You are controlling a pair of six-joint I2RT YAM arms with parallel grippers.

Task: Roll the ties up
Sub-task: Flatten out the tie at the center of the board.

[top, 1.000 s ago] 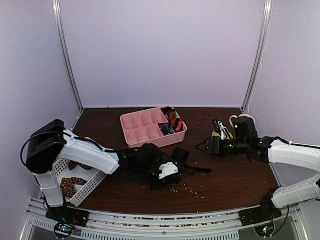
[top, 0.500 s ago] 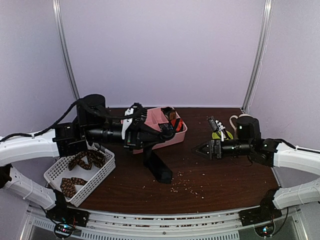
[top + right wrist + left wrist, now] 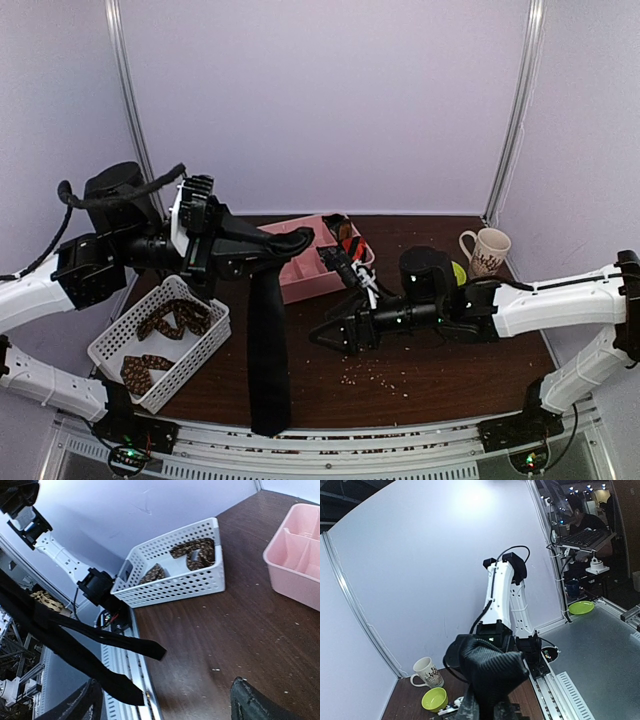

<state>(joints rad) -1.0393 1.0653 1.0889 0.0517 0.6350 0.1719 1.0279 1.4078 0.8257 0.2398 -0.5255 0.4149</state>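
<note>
Black tie [image 3: 268, 345], gripped partway along its length by the left jaws, which are clamped tight on the fabric and held high over the left half of the desk [image 3: 450, 370]. The tie hangs straight down, its lower end by the desk's near edge; whether it touches cannot be told. The right jaws stand wide apart, low over the desk and just beside the hanging length, holding nothing. Outward: white basket [image 3: 195, 360] with brown patterned ties [image 3: 175, 318], left; pink tray [image 3: 310, 280] with coiled ties [image 3: 347, 240], behind. Step in hand, as judged: presenting an unrolled tie for a second grip. The next move calls for the right jaws to close on the free lower part, so coiling can begin.
</note>
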